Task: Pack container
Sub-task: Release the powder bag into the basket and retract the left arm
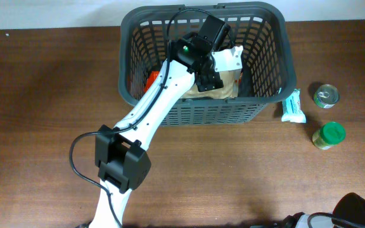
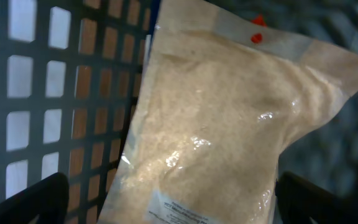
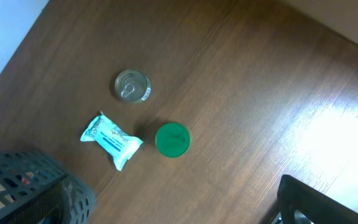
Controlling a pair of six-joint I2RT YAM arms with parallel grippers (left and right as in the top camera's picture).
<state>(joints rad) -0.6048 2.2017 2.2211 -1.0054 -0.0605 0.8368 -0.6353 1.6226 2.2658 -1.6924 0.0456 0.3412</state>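
The dark grey basket [image 1: 268, 95] stands at the table's back centre. My left arm reaches into it. My left gripper [image 1: 209, 79] is open, and its fingers straddle a clear bag of beige grain [image 2: 222, 130] that lies inside against the lattice wall [image 2: 36, 106]. An orange-red item [image 1: 151, 77] lies in the basket's left part. My right gripper [image 1: 360, 212] is at the front right corner, high above the table, open and empty. Both of its fingers [image 3: 319, 199] show in the right wrist view.
Right of the basket on the brown table lie a teal packet [image 1: 293, 106], a small tin can [image 1: 326, 95] and a green-lidded jar [image 1: 329, 135]. The right wrist view shows them too: packet [image 3: 112, 139], can [image 3: 133, 85], jar [image 3: 172, 139], and the basket corner [image 3: 36, 186].
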